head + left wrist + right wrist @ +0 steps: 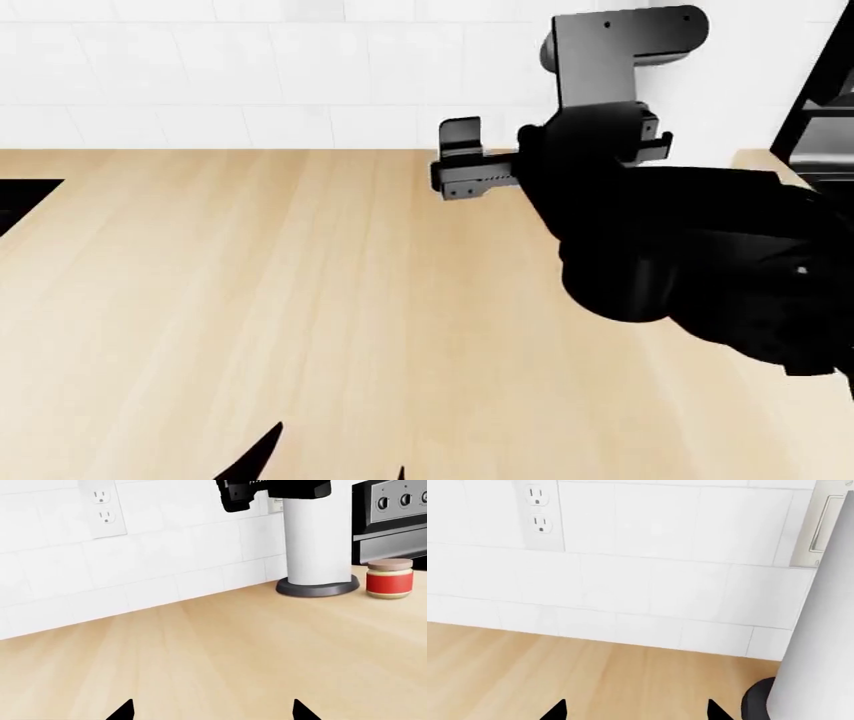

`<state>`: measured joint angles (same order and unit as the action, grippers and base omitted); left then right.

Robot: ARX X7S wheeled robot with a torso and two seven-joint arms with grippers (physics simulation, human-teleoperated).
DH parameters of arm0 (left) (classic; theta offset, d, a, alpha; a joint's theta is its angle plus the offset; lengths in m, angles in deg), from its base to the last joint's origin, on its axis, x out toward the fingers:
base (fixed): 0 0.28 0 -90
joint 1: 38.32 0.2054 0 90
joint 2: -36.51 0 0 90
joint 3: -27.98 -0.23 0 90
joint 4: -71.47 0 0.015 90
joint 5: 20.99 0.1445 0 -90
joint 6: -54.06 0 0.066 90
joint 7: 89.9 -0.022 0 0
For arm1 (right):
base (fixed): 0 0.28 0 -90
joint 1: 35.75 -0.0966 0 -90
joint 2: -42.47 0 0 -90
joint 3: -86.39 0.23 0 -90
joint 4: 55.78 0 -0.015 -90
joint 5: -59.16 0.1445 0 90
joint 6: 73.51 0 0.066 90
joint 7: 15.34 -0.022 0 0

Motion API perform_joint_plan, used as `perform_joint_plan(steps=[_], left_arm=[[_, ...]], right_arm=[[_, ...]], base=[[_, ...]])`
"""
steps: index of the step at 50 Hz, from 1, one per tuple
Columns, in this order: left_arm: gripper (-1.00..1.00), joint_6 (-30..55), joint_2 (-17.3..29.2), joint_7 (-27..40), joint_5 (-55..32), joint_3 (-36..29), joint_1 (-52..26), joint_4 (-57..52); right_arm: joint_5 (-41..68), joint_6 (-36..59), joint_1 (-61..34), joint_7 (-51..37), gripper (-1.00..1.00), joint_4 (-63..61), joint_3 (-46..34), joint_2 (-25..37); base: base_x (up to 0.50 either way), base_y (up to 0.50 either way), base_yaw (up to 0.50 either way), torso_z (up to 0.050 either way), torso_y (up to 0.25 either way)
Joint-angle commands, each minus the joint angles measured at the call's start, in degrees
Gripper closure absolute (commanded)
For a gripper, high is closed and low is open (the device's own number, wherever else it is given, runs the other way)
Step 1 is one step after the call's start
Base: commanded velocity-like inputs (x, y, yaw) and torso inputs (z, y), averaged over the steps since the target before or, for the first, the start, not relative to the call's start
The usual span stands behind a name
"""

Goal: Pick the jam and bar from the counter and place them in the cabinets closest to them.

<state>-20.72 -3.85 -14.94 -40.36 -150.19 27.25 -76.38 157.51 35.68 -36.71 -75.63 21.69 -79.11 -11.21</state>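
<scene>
Only the left wrist view shows a tan-lidded jar (389, 578) on the counter (220, 655).

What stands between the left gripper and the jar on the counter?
Nothing visible: only bare counter lies between the open left gripper and the tan-lidded, red-banded jar. The paper towel roll stands beside the jar, not in the path. That jar is the jam; no bar shows in any view.

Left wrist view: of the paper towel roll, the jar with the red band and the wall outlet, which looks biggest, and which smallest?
1. Paper towel roll, plainly the largest.
2. Wall outlet.
3. Jar with the red band, which looks smallest, though the outlet is cut off at the picture's edge, so these two are close.
</scene>
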Motion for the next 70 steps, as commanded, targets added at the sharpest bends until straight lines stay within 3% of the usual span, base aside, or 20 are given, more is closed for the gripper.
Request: perform_joint_plan(steps=[1,41,70], left_arm=[[-1.0,-0.5,0.2,0.0,0.0,0.1,0.1,0.3],[-1.0,-1.0,0.5,-0.1,-1.3,1.3,-0.4,0.9],[-1.0,-0.9,2.5,1.5,-2.0,3.2,-1.2,0.0]], right_arm=[[-2.6,-3.0,5.2,-0.7,-1.0,-4.9,-0.6,2.4],[-14.1,-10.1,19.2,-12.7,-1.0,-33.7,-2.6,11.7],[-34.3,-13.0,35.2,-14.3,-1.0,-42.1,-8.4,14.9]], base=[[0.0,0.0,0.0,0.0,0.0],[0.0,0.0,0.0,0.0,0.0],[0.0,0.0,0.0,0.0,0.0]])
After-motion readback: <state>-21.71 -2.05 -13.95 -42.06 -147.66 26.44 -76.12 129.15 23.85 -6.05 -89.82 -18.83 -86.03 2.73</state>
